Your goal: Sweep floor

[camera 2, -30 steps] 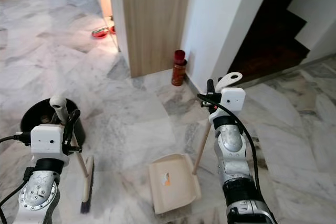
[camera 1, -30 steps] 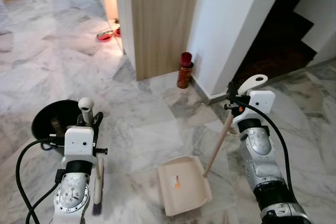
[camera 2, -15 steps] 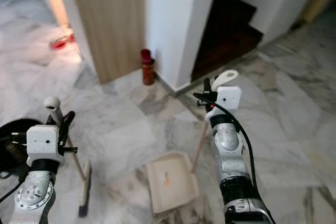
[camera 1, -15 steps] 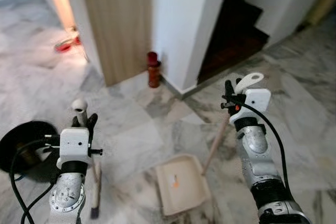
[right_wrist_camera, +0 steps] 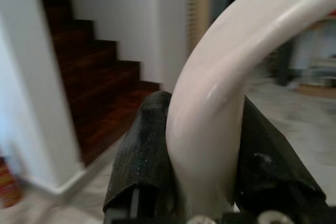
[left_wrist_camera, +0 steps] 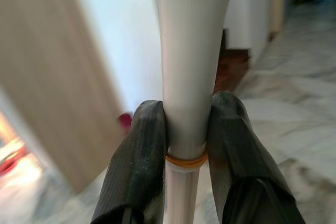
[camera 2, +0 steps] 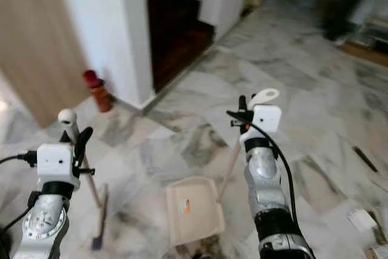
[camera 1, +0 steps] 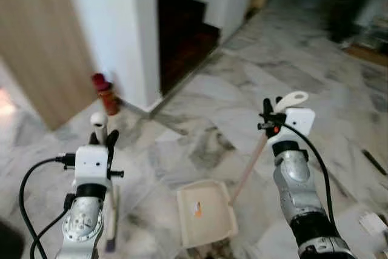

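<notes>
My left gripper (camera 1: 102, 142) is shut on the pale handle of a broom (camera 1: 99, 121), whose dark bristle head (camera 1: 111, 236) rests on the marble floor at the lower left. In the left wrist view the two fingers (left_wrist_camera: 140, 156) clamp the handle just above an orange ring. My right gripper (camera 1: 269, 117) is shut on the looped top of the dustpan handle (camera 1: 292, 97). The beige dustpan (camera 1: 205, 211) lies flat on the floor between the arms, its stick slanting up to the right gripper. In the right wrist view the pads (right_wrist_camera: 147, 145) squeeze the loop.
A red canister (camera 1: 107, 94) stands at the white wall corner (camera 1: 121, 28), beside a wooden panel (camera 1: 30, 47). Dark stairs (camera 1: 182, 22) rise behind the wall. At the right lie a thin black stick (camera 1: 372, 162) and a small white object (camera 1: 370, 222). Open marble floor stretches ahead.
The whole view has swung to the right: the stairs and the far room now show, the black bowl at the left has almost left the picture. Both grippers keep their hold.
</notes>
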### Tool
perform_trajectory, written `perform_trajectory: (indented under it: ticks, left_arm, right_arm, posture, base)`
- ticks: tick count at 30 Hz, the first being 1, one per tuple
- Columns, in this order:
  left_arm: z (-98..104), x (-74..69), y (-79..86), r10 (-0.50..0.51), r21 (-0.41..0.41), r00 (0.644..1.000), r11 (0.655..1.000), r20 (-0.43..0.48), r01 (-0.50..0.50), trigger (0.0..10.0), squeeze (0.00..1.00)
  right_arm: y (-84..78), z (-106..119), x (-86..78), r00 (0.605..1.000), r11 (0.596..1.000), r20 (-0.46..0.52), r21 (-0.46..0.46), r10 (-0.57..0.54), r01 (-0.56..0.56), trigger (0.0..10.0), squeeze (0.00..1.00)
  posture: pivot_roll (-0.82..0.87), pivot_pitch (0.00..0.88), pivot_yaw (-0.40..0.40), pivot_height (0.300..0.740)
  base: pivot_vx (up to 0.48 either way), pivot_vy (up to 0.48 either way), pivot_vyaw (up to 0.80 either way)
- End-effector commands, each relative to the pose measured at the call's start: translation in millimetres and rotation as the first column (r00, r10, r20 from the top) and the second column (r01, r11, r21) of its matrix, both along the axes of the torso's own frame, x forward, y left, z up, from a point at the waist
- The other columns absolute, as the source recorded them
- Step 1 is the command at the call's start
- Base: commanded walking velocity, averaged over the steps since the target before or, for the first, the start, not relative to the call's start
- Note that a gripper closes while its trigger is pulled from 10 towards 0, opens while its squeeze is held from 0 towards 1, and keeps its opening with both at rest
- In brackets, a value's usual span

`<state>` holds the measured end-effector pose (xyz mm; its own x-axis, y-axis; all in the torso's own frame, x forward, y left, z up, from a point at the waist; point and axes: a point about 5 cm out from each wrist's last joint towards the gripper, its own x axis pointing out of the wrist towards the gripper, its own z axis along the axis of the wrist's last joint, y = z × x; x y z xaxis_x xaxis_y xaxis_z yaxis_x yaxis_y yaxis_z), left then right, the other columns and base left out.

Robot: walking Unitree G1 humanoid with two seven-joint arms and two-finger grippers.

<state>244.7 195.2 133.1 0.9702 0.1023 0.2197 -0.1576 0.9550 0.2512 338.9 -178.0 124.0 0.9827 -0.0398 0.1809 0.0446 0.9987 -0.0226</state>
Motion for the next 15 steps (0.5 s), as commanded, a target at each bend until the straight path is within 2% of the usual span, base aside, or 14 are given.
perform_trajectory:
  ticks: [1,15]
  left_arm:
    - [4.5,0.3,-2.5,-0.013,0.004,1.000,1.000,0.027,0.013,10.0,0.00]
    - [5.9,4.2,-3.1,-0.029,-0.006,0.999,1.000,0.033,0.029,10.0,0.00]
  right_arm:
    - [-1.6,6.0,-0.6,1.000,1.000,0.031,-0.010,-0.006,0.007,10.0,0.00]
    - [-1.2,1.9,-5.1,0.999,1.000,0.029,-0.011,-0.027,0.027,10.0,0.00]
  posture:
    - [0.04,0.096,-0.015,0.740]
    - [0.04,0.066,-0.003,0.740]
  base:
    - [0.000,0.000,-0.80]
    - [0.000,0.000,-0.80]
